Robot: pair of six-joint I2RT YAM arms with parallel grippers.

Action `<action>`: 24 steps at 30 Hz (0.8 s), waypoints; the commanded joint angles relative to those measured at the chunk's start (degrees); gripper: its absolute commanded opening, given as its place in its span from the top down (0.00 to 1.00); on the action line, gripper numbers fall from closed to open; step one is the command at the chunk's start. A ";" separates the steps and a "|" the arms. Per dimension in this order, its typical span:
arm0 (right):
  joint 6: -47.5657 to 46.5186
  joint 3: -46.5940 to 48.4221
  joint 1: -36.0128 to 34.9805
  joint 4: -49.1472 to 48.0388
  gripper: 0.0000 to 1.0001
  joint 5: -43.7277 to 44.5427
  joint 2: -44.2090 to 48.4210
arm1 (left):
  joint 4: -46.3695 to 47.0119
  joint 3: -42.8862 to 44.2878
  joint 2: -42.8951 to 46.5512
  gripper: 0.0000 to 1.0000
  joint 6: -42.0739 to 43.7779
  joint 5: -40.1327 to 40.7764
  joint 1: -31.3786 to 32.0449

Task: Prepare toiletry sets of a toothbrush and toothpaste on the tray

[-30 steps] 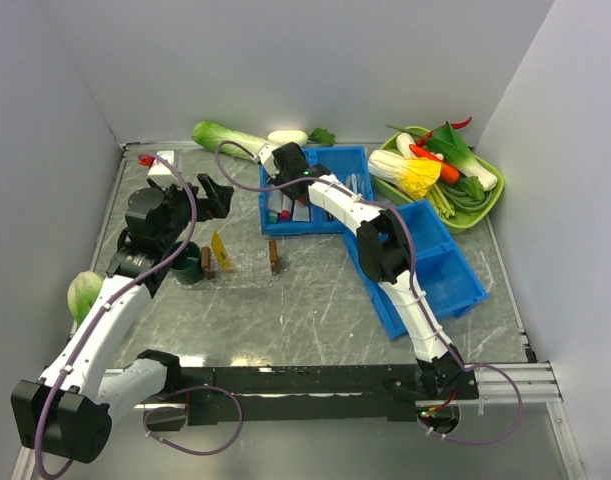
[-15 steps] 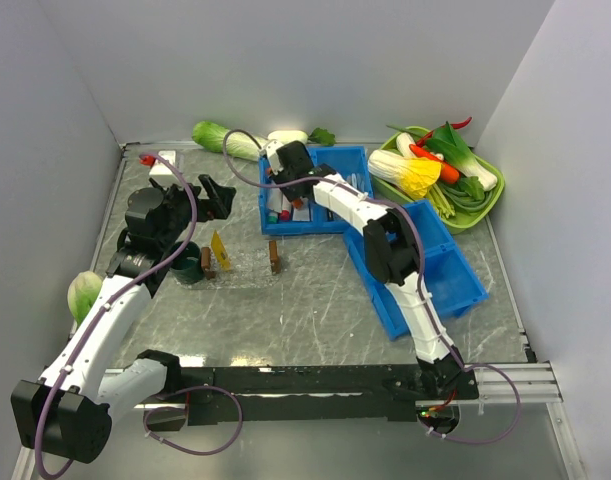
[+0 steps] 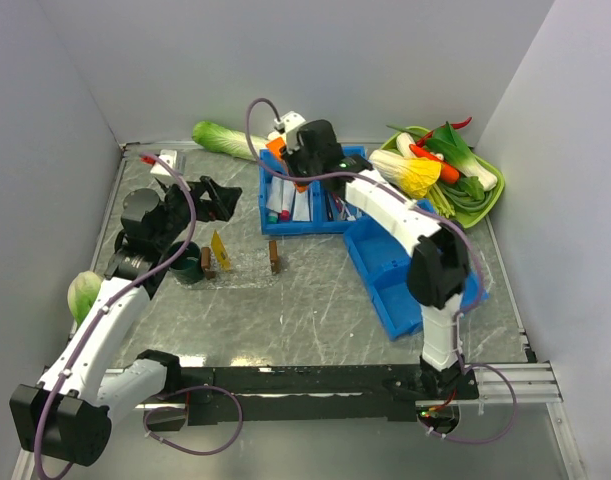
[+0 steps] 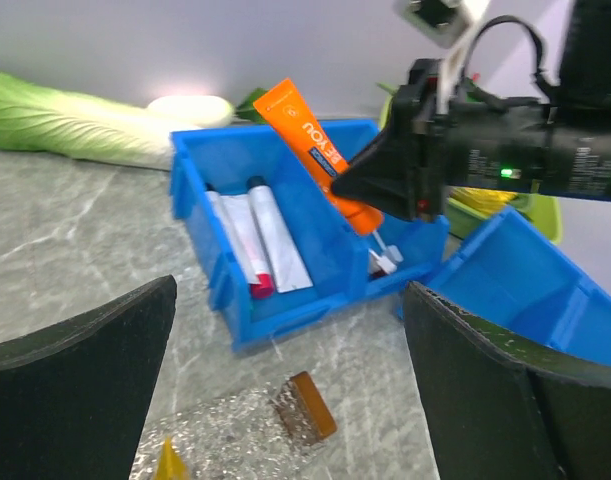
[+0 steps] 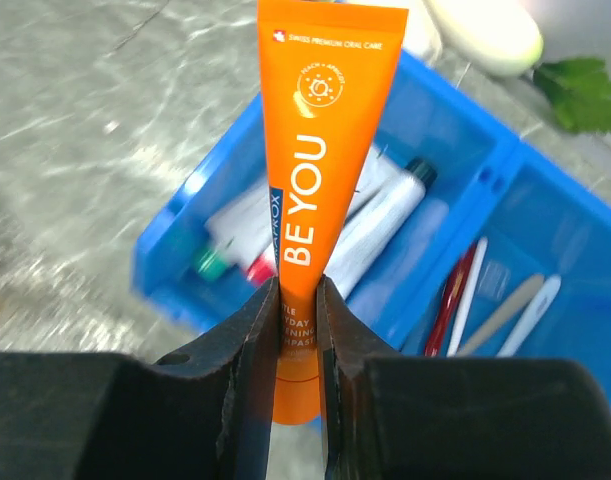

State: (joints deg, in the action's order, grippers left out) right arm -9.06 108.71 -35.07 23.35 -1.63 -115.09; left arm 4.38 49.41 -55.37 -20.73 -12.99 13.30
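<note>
Raised out of the blue bin (image 3: pixel 303 229) since before, orange toothpaste tube (image 5: pixel 310 190) hangs above it, right gripper (image 5: pixel 297 310) fingers clamped near its stiffer cap end; light, squashy, likely slick; left gripper (image 4: pixel 290 330) fingers spread, empty.

Orange toothpaste (image 5: pixel 320 170) cap end sticking out past right gripper (image 5: pixel 297 290) (fingers cropped below).
</note>
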 commanded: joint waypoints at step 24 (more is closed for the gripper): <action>10.73 -50.34 -21.79 -7.45 1.00 14.28 53.74 | 11.09 2.98 -17.92 0.07 -12.84 -39.38 9.90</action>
State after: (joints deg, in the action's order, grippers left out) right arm -0.80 59.16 -55.88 18.55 8.43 -65.39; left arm 14.17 49.54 -72.86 -32.75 -47.13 21.26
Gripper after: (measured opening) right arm 0.231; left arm 0.944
